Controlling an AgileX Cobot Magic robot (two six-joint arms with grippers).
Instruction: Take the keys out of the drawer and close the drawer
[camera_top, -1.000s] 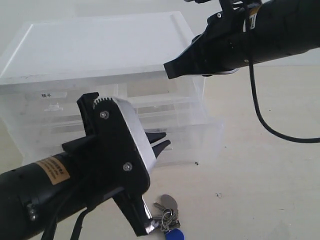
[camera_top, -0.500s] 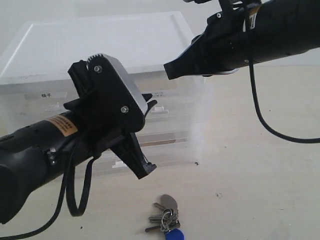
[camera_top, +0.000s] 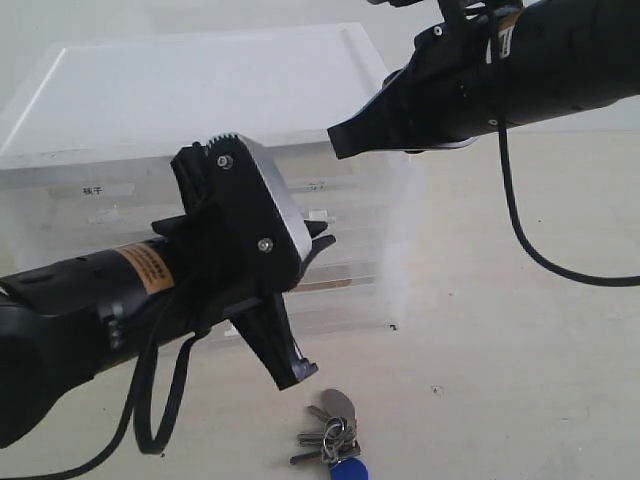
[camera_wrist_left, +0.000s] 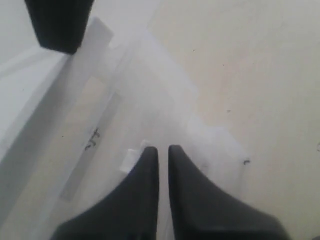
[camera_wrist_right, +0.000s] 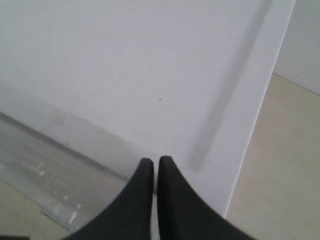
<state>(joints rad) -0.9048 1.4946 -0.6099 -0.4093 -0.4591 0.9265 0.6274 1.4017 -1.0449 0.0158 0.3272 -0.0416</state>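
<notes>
Exterior view: keys (camera_top: 335, 438) are out of the drawer (camera_top: 355, 205), lying on the beige counter (camera_top: 520, 380) in front of the clear drawer unit (camera_top: 200, 90), near the lower edge of the frame. Grey oval tag (camera_top: 338, 403) points toward the unit, and the blue fob (camera_top: 348, 468) is cut off by the frame edge. Nothing grips them and neither tool touches them

Drawer is the right-hand half-width one in the upper row. Its front looks flush with the unit's face, so it reads as pushed in. The faint scribbled label (camera_top: 318, 186) sits above the small white tab handle (camera_top: 318, 214). The same-size drawer to the left carries the bold black label (camera_top: 95, 189)

Left tool (camera_top: 320, 240) is level with the drawer front, tips pointing at it by the handle. Left wrist view: fingers (camera_wrist_left: 182, 170) are drawn together with only a sliver of gap and nothing between them, tips right next to the white tab (camera_wrist_left: 131, 159). Can't tell whether they touch the plastic

Right tool (camera_top: 338, 140) hangs over the front right corner of the unit's white top. Right wrist view: fingers (camera_wrist_right: 167, 175) are likewise pressed nearly together and empty, above the raised rim of the lid (camera_wrist_right: 250, 100). Well apart from the keys
</notes>
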